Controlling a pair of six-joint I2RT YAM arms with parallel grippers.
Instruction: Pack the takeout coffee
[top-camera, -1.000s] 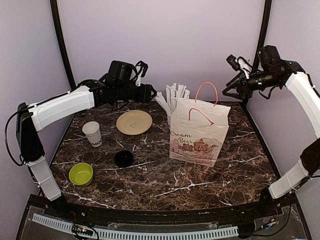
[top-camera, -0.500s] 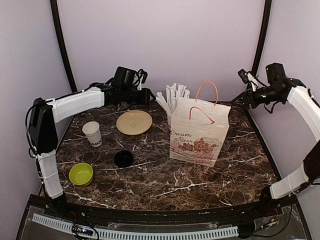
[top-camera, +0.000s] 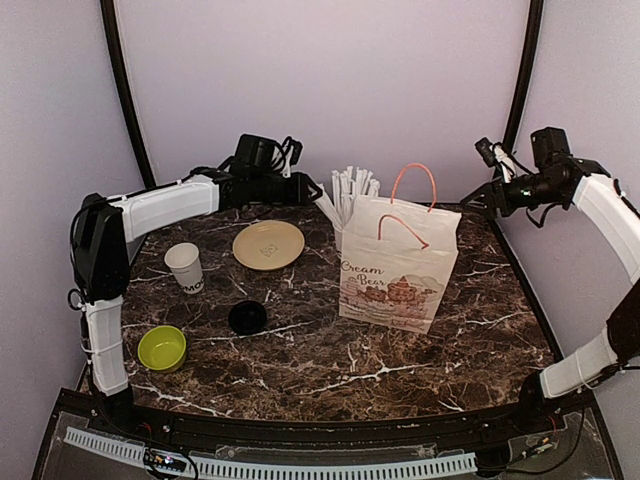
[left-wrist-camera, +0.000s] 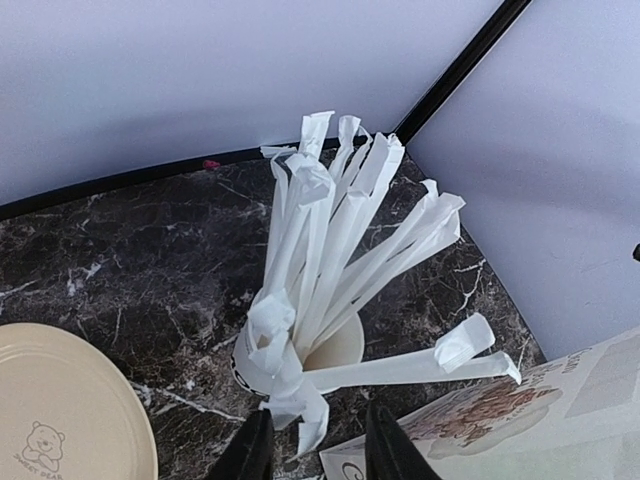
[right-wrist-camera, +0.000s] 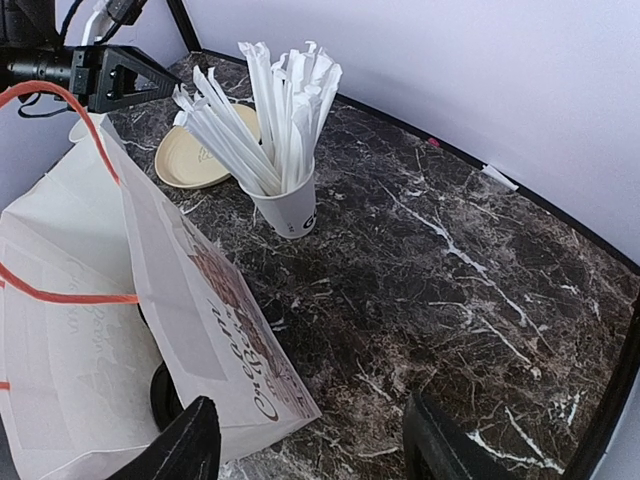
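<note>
A white paper bag (top-camera: 398, 262) with orange handles stands open at the middle right of the table. In the right wrist view a round black lid (right-wrist-camera: 163, 396) shows inside the bag (right-wrist-camera: 90, 330); I cannot see the cup under it. No other lidded coffee cup is in view. My left gripper (top-camera: 312, 190) is open and empty at the back of the table, just left of the cup of straws (top-camera: 345, 205). Its view shows that cup (left-wrist-camera: 330, 340) right in front of its fingers (left-wrist-camera: 318, 455). My right gripper (top-camera: 478, 198) is open and empty, raised behind the bag's right side (right-wrist-camera: 315, 450).
A lidless white printed cup (top-camera: 185, 267) stands at the left. A loose black lid (top-camera: 247, 317) lies on the table in front of it. A beige plate (top-camera: 268, 244) is at the back left and a green bowl (top-camera: 162, 346) at the near left.
My left gripper has moved right along the back of the table to the cup of straws. My right arm swung right and lower and has now almost stopped.
</note>
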